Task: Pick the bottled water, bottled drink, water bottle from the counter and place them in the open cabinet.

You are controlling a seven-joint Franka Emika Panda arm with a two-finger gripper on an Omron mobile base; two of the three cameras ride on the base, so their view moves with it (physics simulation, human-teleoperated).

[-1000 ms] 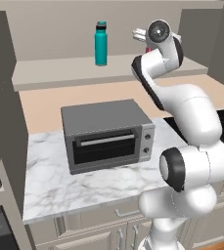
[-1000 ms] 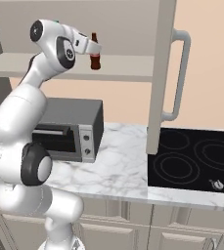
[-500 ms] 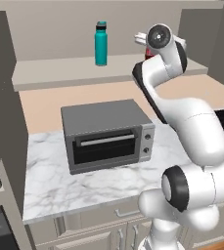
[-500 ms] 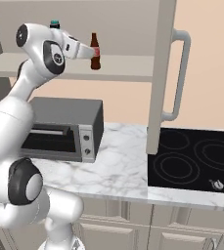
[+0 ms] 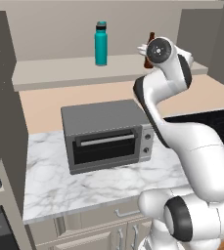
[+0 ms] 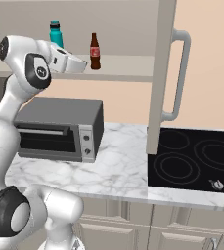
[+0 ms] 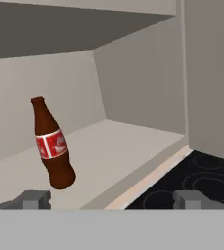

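The bottled drink (image 6: 95, 51) stands upright on the shelf of the open cabinet (image 6: 128, 68), free of any grip, with the water bottle (image 6: 56, 33) set further along the same shelf to its left in the right base view. In the hand view the brown bottle appears tilted, which is taken to be the roll of the camera and not a lean of the bottle. It is judged to be light, rigid and smooth-walled, narrow at the neck and broadest below the red label, so it would be tipped easily by a sideways brush. If it has to be taken again, hold is best taken across the body at or just below the label, where the sides run nearly straight, and not at the slim neck. The pincer (image 7: 111, 199) is released, its jaws spread wide and apart from the bottle, just off the shelf's front edge. Below the shelf a grey toaster oven (image 5: 106, 135) sits on a marble counter (image 6: 118, 166), beside a black cooktop (image 6: 194, 163). The bottled water can be seen on the shelf in both base views.
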